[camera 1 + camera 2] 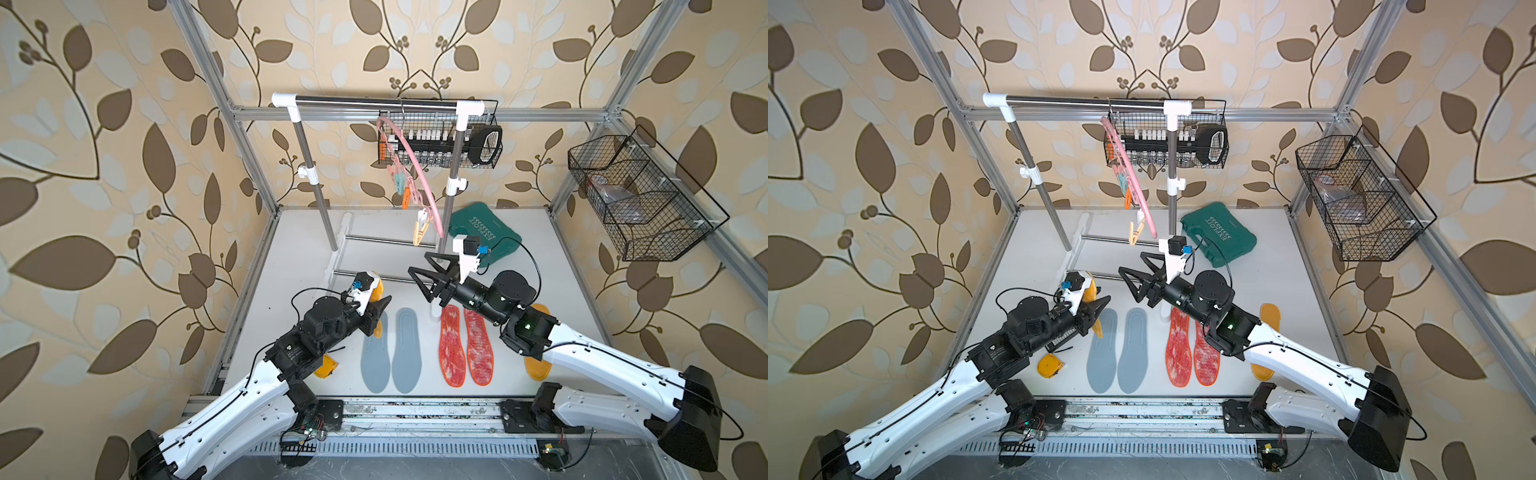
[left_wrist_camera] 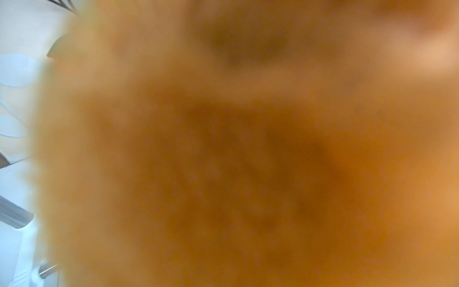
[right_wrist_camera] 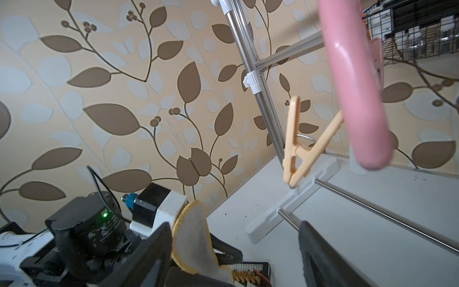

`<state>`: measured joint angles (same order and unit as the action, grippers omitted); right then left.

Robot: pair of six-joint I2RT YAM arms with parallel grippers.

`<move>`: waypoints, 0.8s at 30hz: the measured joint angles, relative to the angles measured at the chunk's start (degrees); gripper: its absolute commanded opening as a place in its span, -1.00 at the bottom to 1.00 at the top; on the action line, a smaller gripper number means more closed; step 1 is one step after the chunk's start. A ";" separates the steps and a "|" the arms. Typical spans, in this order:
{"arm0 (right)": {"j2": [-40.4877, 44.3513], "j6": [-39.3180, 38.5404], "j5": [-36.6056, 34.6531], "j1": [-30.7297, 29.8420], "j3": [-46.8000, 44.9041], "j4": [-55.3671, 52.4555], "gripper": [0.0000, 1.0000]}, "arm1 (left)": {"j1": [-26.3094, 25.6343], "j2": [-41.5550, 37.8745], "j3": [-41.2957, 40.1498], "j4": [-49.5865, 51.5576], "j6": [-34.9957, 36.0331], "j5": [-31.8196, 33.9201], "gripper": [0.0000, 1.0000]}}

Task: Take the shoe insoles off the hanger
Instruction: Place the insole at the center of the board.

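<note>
Top view: green case (image 1: 484, 235) reads EXPLOIT; L fingers (image 1: 380, 308) grip yellow insole (image 1: 378, 289), R fingers (image 1: 414, 275) wide.

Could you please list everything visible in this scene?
grey insoles: two, blue-grey, flat on table
red insoles: two, red-orange, flat beside them
loose yellow insole: one, mustard, partly under right arm
held yellow insole: one, mustard, in left gripper
hanger: one, pink, on the rack
rack: one, steel and white, table's back
case: one, green, beside the rack
tape measure: one, yellow, by left arm
wire baskets: two, black, on walls
left gripper: black, shut on held yellow insole
right gripper: black, open, near hanger
</note>
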<state>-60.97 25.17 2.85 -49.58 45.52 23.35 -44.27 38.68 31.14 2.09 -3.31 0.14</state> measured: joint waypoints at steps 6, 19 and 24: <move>3.82 2.67 5.29 -0.02 -1.84 -5.70 0.43 | 0.00 0.94 2.43 1.73 -0.46 -5.27 -0.23; -2.56 2.34 6.80 -8.20 -1.40 -5.95 0.28 | 0.00 7.85 4.79 1.68 -3.19 -10.58 -0.22; -7.98 0.81 3.30 -8.57 1.46 -5.62 0.15 | 0.00 8.00 4.96 1.18 -4.09 -11.02 -0.20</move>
<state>-68.95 25.98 6.15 -58.15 46.98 17.74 -44.27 46.68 36.10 3.27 -7.40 -10.87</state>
